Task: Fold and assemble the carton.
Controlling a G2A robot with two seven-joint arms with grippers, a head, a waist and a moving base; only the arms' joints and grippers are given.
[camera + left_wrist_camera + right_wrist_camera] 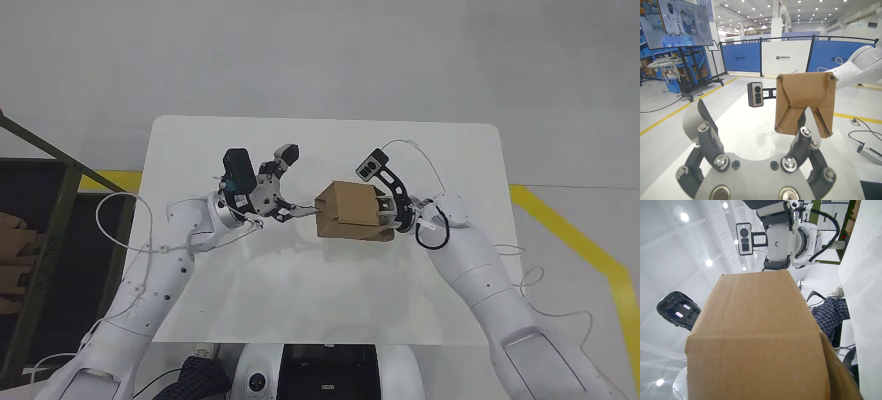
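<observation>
Two arms meet over the middle of the table [300, 290], a little toward its right edge, with the carton [345, 205] between them. The right gripper [385, 213] is clamped on the carton's end nearer the table's right edge and holds it lifted off the table, lying on its side. This turns the folded end toward the other arm, presumably so the flaps have something firm behind them.

The left gripper [300, 181] stands at that folded end with its fingers [706, 117] spread wide. One tip appears to touch the interlocked flaps near their centre seam, and the other is well apart from the cardboard. By the look of it, that tip is placed to press the flaps in, not to grasp.

The right arm's wrist camera [755, 94] juts out just beside the carton, toward the table's far edge, near the free finger. Off the table's left edge stands a rack [20, 250] with cardboard pieces.
</observation>
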